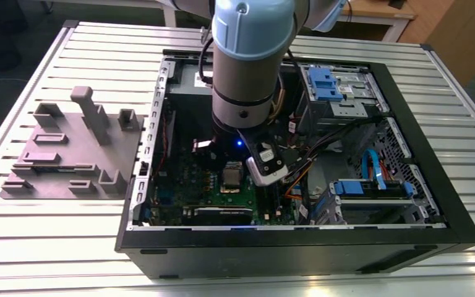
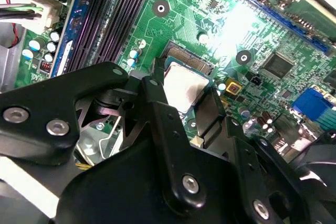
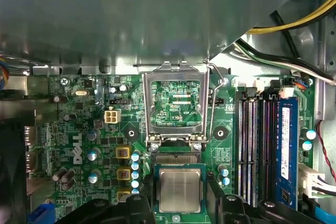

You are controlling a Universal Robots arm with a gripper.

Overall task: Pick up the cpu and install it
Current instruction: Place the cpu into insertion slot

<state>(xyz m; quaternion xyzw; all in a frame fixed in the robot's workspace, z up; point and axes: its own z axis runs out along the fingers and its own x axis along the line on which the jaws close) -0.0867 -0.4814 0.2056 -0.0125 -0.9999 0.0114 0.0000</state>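
The jaws grasp the cpu (image 3: 180, 190) over the open socket (image 3: 175, 158); a tilted release could bend its pins.

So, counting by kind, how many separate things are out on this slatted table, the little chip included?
Open computer case: 1
Grey stepped block: 1
cpu, held in the gripper inside the case: 1
Total: 3
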